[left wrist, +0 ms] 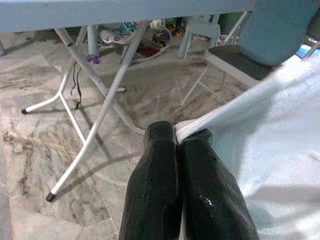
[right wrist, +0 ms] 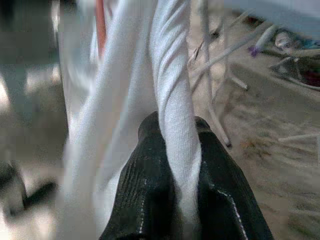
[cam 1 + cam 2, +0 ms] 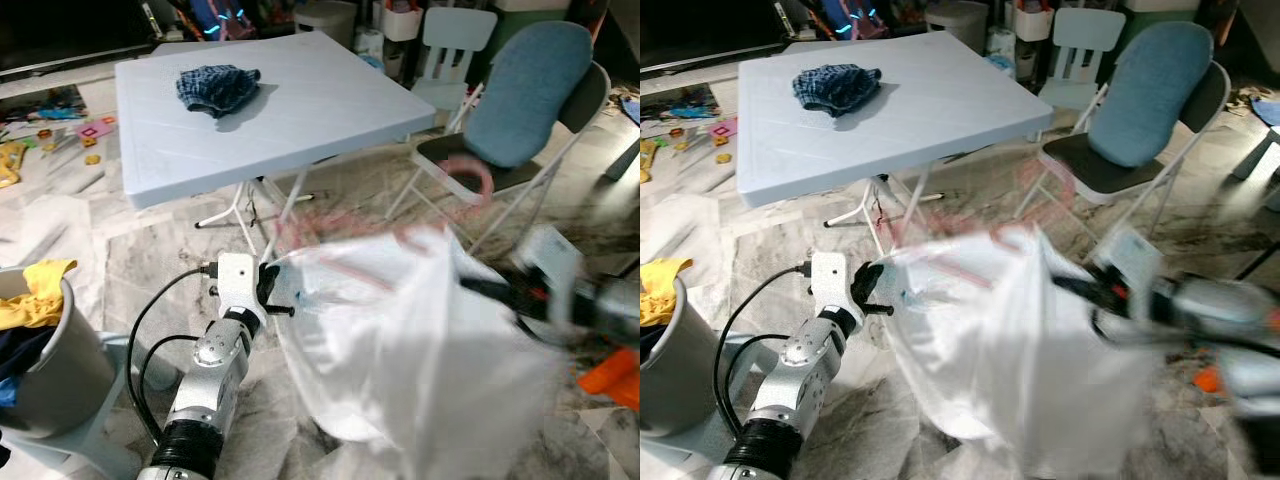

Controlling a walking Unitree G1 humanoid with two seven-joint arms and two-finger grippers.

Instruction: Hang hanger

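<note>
A white garment (image 3: 420, 350) hangs spread between my two grippers over the marble floor, blurred by motion. A pink hanger (image 3: 470, 175) shows faintly at its top, with the hook smeared in front of the chair. On the garment's left edge, my left gripper (image 3: 272, 290) is shut, and in the left wrist view the cloth is pinched between the fingertips (image 1: 176, 135). My right gripper (image 3: 480, 290) is shut on a twisted fold of the same garment (image 2: 172, 100), with an orange-pink bar beside it.
A light blue folding table (image 3: 300, 110) stands ahead with a blue checked cloth (image 3: 218, 87) on it. A blue-cushioned folding chair (image 3: 530, 95) is at the right. A grey laundry basket (image 3: 40, 370) with clothes stands at my left. Toys lie on the floor at the far left.
</note>
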